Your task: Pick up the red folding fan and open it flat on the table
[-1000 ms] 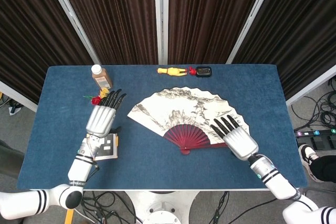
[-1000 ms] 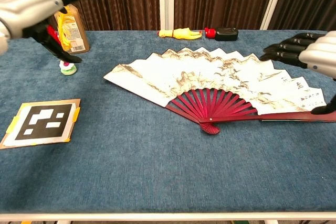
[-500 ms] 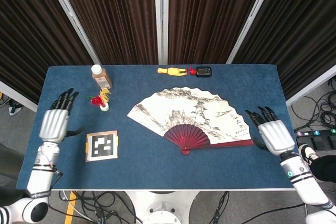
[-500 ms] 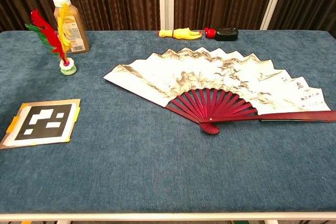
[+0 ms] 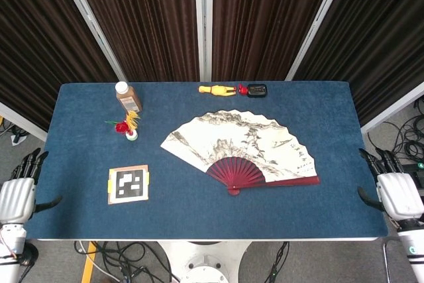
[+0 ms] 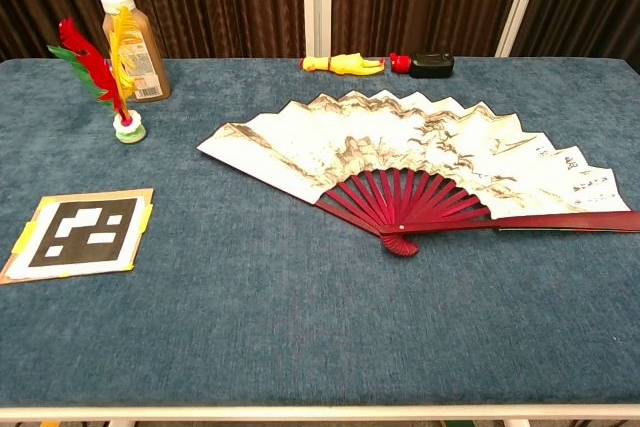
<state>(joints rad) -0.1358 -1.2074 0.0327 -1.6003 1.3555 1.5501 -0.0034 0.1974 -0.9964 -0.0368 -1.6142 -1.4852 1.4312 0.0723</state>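
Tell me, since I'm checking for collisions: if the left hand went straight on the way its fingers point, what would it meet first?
Probably nothing. The left hand sits off the table's left edge, fingers pointing along that edge, so its line looks free, though depth is unclear.

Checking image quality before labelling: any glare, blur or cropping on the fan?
Head view: even lighting, no glare; the open red-ribbed paper folding fan is sharp, and both hands sit at the frame edges. Chest view: sharp too, soft shadows only, but the fan's right tip is cropped.
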